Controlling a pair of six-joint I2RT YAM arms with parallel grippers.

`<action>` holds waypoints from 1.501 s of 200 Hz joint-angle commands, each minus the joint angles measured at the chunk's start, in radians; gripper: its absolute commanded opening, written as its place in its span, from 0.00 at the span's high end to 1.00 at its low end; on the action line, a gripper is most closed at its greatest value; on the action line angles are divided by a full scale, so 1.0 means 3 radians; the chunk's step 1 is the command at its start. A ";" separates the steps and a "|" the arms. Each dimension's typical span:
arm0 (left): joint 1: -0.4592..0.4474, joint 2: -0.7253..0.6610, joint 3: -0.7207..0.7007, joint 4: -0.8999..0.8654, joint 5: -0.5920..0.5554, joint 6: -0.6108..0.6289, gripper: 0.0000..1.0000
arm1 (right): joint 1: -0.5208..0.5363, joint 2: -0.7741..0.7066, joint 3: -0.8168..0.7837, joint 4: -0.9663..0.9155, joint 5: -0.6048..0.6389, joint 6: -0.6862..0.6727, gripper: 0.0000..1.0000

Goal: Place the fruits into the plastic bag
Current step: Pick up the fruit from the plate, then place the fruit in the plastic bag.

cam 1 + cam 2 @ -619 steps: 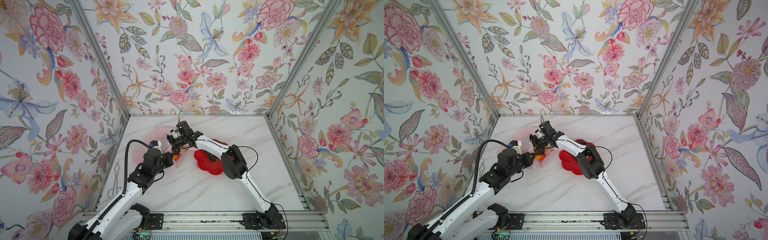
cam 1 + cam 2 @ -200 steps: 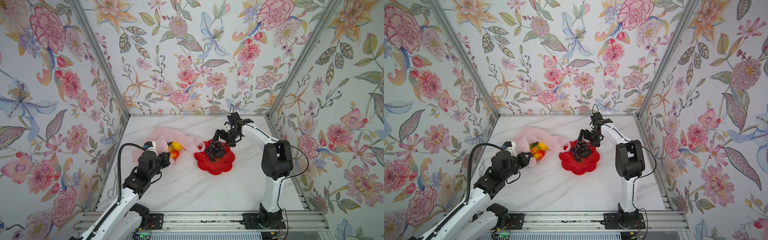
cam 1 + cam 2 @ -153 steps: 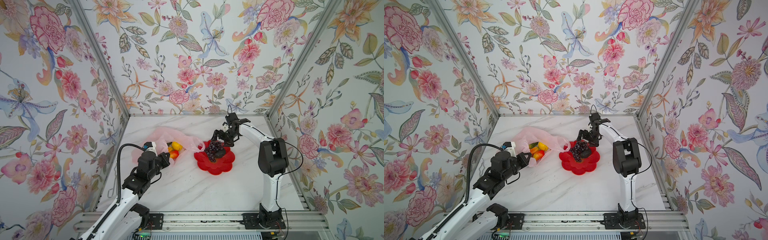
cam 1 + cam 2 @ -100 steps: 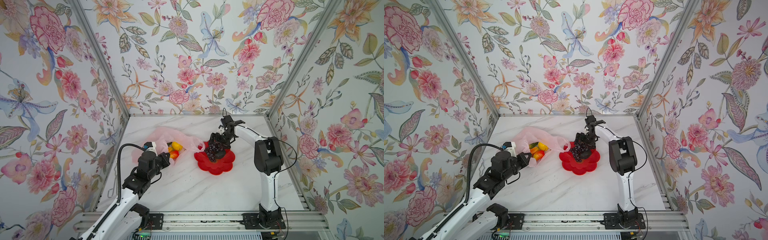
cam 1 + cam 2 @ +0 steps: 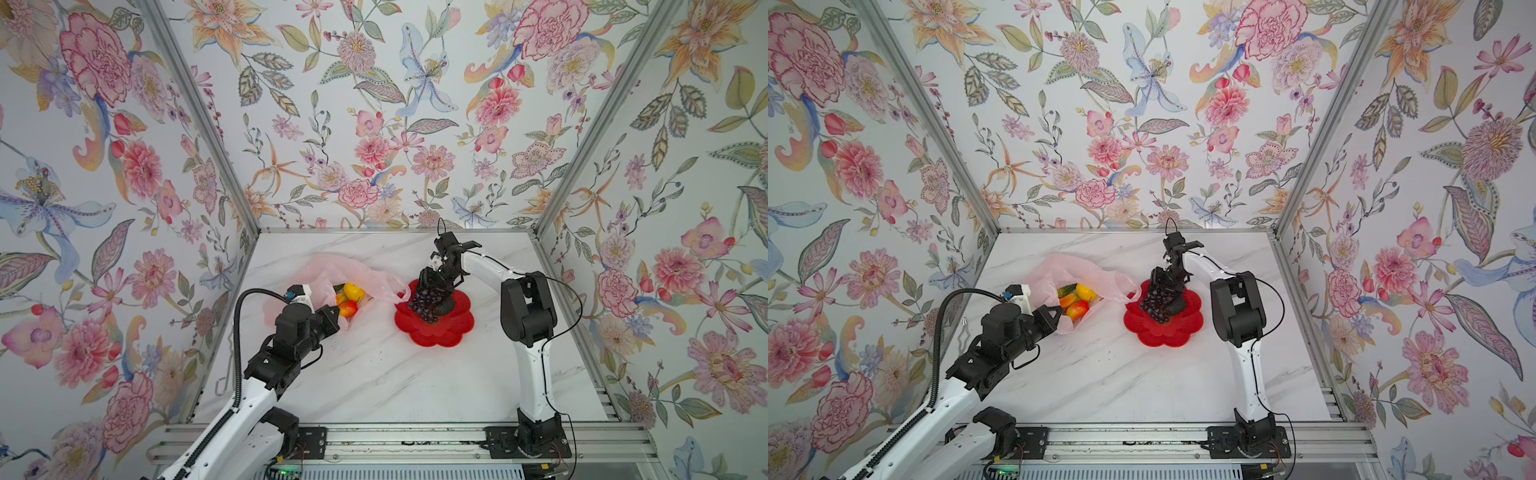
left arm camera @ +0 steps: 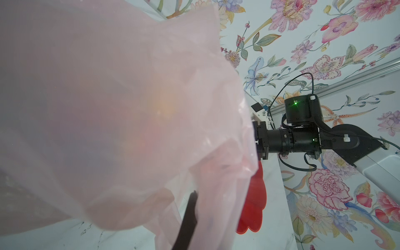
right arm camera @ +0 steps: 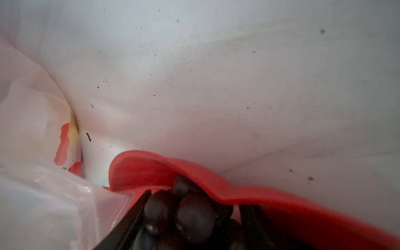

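Bag hold looks solid: left gripper (image 5: 332, 318) is clamped tight on the near hem of the plastic bag (image 5: 328, 270), with film draped over its finger (image 6: 188, 216) in the left wrist view. Bag lies left of centre on the table (image 5: 374, 374), mouth up. Yellow fruit (image 5: 354, 292), red fruit (image 5: 348, 308) and some orange and green ones are already inside.

Right of it, the red plate (image 5: 440, 332) carries the grape bunch (image 5: 428, 301) and a dark avocado, the only fruits outside the bag. Bag film touches the plate's left rim.

Right gripper (image 7: 194, 216) reaches in from the far side, jaws about half spread and straddling the bunch. One finger (image 7: 138, 207) is on the grapes; a sliver of red shows at the other, so I read it as not clamped yet.

Risks:
- Bunch is lumpy and glossy, so an off-centre bite could let it roll out or hang crooked.
- That finger sits right by the film, so it may pinch plastic and drag the bag.
- Bag mouth is limp and the bunch is bulky, so it could snag the flap or pull the hem from the left pinch.
- Plate may lift or slide with the grapes.
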 commanded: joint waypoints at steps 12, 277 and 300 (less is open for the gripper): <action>0.0034 -0.0019 -0.0063 0.0013 -0.0026 -0.0035 1.00 | -0.0001 -0.0045 0.0101 -0.0042 -0.0016 -0.0020 0.48; 0.0039 0.0076 -0.0049 0.0120 0.0041 -0.0048 1.00 | -0.0612 -0.1969 -0.0729 0.0749 -0.1341 0.0852 0.64; 0.0036 0.0054 -0.0062 0.0121 0.0047 -0.0058 1.00 | -0.0618 -0.2063 -0.0705 0.1066 -0.1441 0.1173 0.64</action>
